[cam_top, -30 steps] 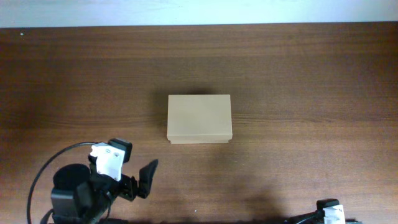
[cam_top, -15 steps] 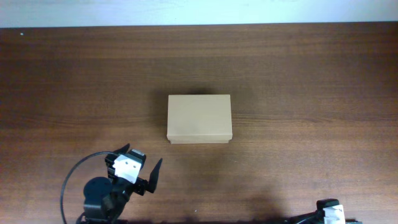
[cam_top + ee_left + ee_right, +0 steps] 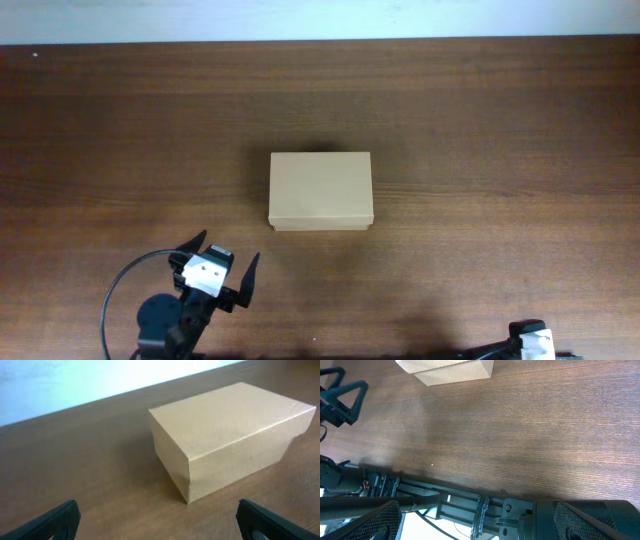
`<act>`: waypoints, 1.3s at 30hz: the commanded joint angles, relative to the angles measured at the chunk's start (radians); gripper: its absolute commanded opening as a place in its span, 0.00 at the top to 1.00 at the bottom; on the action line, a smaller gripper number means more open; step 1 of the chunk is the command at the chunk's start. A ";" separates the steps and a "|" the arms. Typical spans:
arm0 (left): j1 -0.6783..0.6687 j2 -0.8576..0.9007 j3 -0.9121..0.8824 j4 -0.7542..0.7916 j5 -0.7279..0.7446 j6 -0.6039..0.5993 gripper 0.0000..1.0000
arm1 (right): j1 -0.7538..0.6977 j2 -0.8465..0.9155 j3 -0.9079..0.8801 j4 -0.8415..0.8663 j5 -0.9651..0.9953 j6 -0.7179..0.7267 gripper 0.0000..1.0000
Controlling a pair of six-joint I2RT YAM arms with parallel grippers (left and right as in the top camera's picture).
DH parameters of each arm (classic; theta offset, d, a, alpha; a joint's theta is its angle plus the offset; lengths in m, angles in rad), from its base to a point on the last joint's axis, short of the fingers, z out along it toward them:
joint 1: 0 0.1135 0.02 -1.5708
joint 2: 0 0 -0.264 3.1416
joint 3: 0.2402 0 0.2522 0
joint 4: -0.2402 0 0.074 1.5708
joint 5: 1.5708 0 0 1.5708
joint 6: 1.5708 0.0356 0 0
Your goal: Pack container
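One look from overhead: shows the container (image 3: pixel 320 190) shut, lid down, at the middle of the table (image 3: pixel 500 120), with the left gripper (image 3: pixel 227 250) near and left of it, fingers (image 3: pixel 248 272) spread, holding nothing. From the left wrist: looks between wide-apart fingers at the container, far and to the right. From the right wrist: finds the right gripper (image 3: pixel 476 507) splayed and empty, the container far left.

A closed cardboard box (image 3: pixel 320 190) sits at the middle of the dark wooden table (image 3: pixel 500 120), lid flat. Near and to its left, well apart from it, the left gripper (image 3: pixel 226 250) has its fingers spread, pointing toward the box. A black cable (image 3: pixel 113 295) loops at its left.
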 commanded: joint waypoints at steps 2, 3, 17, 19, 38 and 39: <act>0.008 -0.011 -0.006 0.002 -0.013 0.016 0.00 | 0.004 -0.006 0.005 0.001 -0.005 0.005 0.01; 0.008 -0.011 -0.006 0.003 -0.013 0.016 0.00 | 0.004 -0.006 0.005 0.001 -0.005 0.005 0.01; 0.008 -0.011 -0.006 0.002 -0.013 0.016 0.00 | 0.004 -0.006 0.005 0.001 -0.005 0.005 0.01; 0.008 -0.011 -0.006 0.002 -0.013 0.016 0.00 | 0.004 -0.006 0.005 0.001 -0.005 0.005 0.01; 0.008 -0.011 -0.006 0.002 -0.013 0.016 0.00 | 0.064 -0.005 -0.041 0.266 -0.024 0.004 0.01; 0.008 -0.011 -0.006 0.002 -0.013 0.016 0.01 | 0.081 -0.005 -0.059 0.338 -0.020 -0.009 0.01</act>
